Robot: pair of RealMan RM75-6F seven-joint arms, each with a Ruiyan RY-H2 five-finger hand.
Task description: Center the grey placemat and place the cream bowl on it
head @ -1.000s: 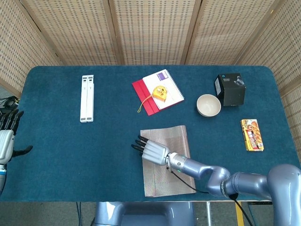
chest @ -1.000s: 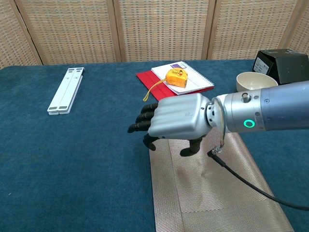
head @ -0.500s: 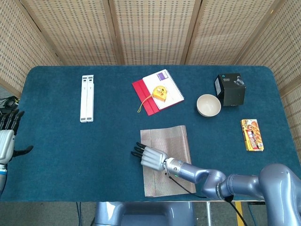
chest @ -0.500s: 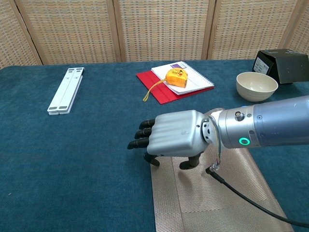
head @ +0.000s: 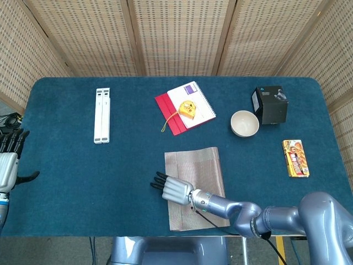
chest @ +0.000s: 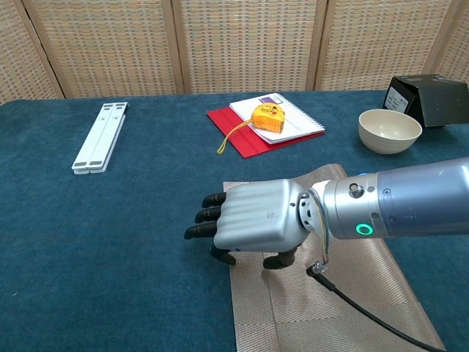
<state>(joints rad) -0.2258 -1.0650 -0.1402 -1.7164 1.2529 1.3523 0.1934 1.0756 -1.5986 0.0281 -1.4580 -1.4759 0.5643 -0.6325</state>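
Placemat [head: 196,179] lies near front edge of counter [head: 66,176], roughly mid-width, long axis running front to back, slightly skewed. Going left to right: left hand [head: 8,165] idle off counter's left end, fingers apart, holding nothing, well away from mat. Right hand [head: 172,189] palm-down over mat's left edge, fingers extended past it toward left, thumb under; contact with mat unclear, nothing visibly grasped. Right hand clearly nearer mat. Bowl [head: 244,123] stands behind and right of mat, just beside black box [head: 270,105].
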